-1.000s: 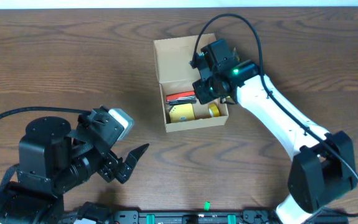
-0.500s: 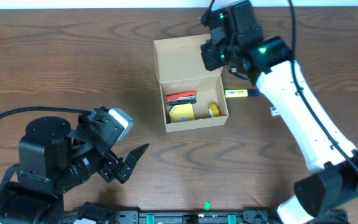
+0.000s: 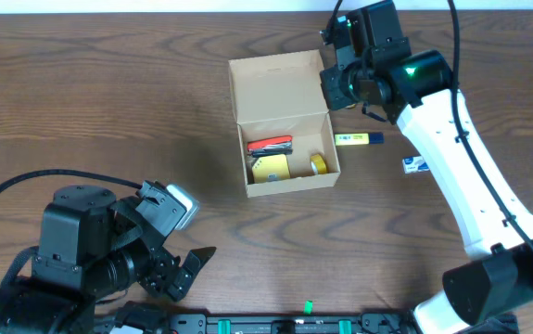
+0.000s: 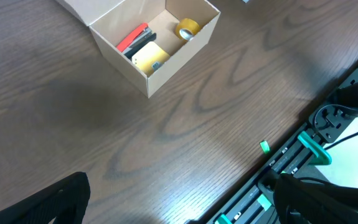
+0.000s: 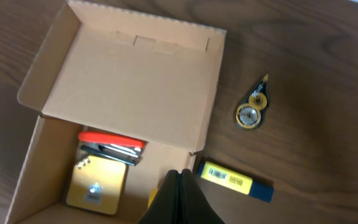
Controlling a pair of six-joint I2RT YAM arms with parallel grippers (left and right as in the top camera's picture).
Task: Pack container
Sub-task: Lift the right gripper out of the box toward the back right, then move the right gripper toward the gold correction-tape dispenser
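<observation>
Overhead, the container (image 3: 275,88) sits open just above the frame's centre, its lid folded back toward the top, holding a red stapler (image 3: 271,145), a yellow pad (image 3: 270,168) and a tape roll (image 3: 318,164). The right gripper (image 5: 179,190), by the box's right edge, has its fingers pressed together on nothing. The left gripper (image 4: 179,186), at lower left, is spread wide.

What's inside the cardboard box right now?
The box holds a red stapler, a yellow pad and a yellow tape roll. Anything under them is covered.

A yellow-and-blue marker (image 5: 235,181) lies just right of the right jaws; a round tape dispenser (image 5: 251,112) sits farther beyond it, both on the wooden table (image 5: 315,93).
</observation>
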